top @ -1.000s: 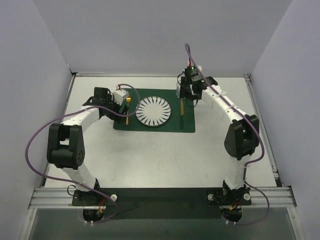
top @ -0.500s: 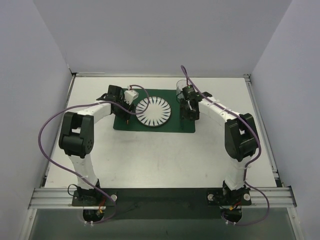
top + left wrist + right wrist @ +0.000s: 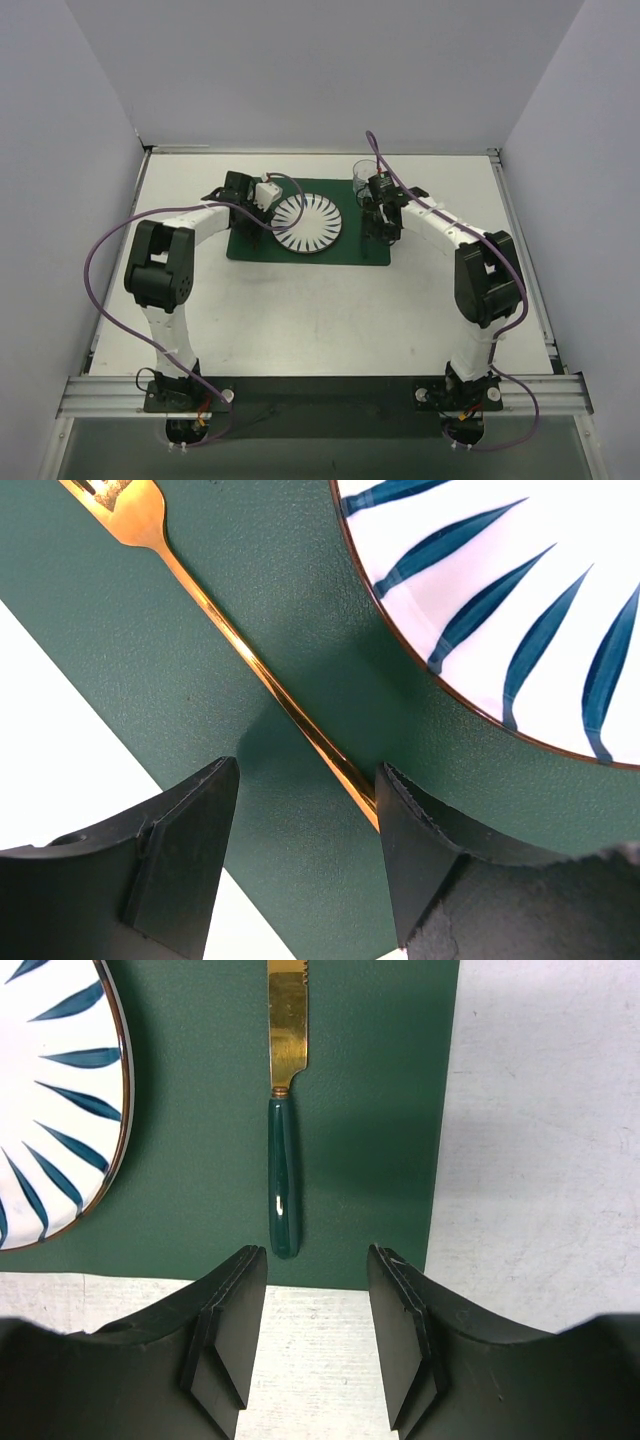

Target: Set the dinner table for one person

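Observation:
On the white dinner table (image 3: 300, 310) lies a dark green placemat (image 3: 345, 250) with a white plate with blue stripes (image 3: 308, 222) on it. In the left wrist view a gold fork (image 3: 200, 585) lies on the placemat (image 3: 300, 650) beside the plate (image 3: 520, 600). My left gripper (image 3: 305, 780) is open and low over the mat, the fork's handle running against its right finger (image 3: 420, 850). A knife (image 3: 283, 1180) with a green handle lies on the mat's right side. My right gripper (image 3: 315, 1260) hangs open just short of the handle's end, over the mat's near edge.
A clear glass (image 3: 360, 172) stands at the placemat's far right corner, behind the right wrist. Metal rails run along the table's sides (image 3: 530, 260) and grey walls close in the back and both sides. Purple cables loop from both arms.
My left gripper swung in and down onto the placemat's left side at the fork, its jaws narrower. My right gripper came from beside the glass toward the near end of the knife.

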Robot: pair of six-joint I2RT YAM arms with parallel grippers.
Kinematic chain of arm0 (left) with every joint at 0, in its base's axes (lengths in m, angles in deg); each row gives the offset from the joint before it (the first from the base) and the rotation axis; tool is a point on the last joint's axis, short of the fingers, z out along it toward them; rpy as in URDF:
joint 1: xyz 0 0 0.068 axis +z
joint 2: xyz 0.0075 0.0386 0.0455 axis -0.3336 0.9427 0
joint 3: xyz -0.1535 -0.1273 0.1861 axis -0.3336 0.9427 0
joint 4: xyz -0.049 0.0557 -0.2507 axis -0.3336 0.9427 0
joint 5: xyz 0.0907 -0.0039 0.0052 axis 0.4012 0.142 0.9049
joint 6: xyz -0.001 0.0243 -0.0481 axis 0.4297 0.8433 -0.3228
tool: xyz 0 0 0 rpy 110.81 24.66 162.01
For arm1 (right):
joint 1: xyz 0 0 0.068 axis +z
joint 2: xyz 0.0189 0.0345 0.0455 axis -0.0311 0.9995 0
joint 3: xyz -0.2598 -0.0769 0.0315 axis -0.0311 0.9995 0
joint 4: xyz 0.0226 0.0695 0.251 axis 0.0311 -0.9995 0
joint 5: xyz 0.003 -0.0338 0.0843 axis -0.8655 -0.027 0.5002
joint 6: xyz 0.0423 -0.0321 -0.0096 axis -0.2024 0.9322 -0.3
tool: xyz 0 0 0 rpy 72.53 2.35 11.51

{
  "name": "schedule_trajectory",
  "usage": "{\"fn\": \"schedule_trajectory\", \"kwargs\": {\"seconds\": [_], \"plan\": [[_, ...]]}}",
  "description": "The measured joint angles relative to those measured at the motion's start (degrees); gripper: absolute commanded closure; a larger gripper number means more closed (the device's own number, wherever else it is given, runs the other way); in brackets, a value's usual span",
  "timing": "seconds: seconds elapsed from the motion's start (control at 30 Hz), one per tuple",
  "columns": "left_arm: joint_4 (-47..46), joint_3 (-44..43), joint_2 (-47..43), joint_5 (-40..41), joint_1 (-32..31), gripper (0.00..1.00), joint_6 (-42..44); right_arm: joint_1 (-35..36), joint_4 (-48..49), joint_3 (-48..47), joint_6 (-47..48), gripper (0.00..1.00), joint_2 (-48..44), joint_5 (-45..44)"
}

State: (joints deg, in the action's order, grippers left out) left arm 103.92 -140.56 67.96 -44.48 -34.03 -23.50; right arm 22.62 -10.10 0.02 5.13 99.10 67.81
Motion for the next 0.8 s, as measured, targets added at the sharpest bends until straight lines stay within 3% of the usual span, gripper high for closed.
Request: {"fn": "schedule_trajectory", "kwargs": {"seconds": [0.8], "plan": [[-0.46,0.92,-0.85,2.08,-0.31,0.32,1.42,-0.79,0.37,0.2,-0.02,0.55,-1.6,0.07]]}}
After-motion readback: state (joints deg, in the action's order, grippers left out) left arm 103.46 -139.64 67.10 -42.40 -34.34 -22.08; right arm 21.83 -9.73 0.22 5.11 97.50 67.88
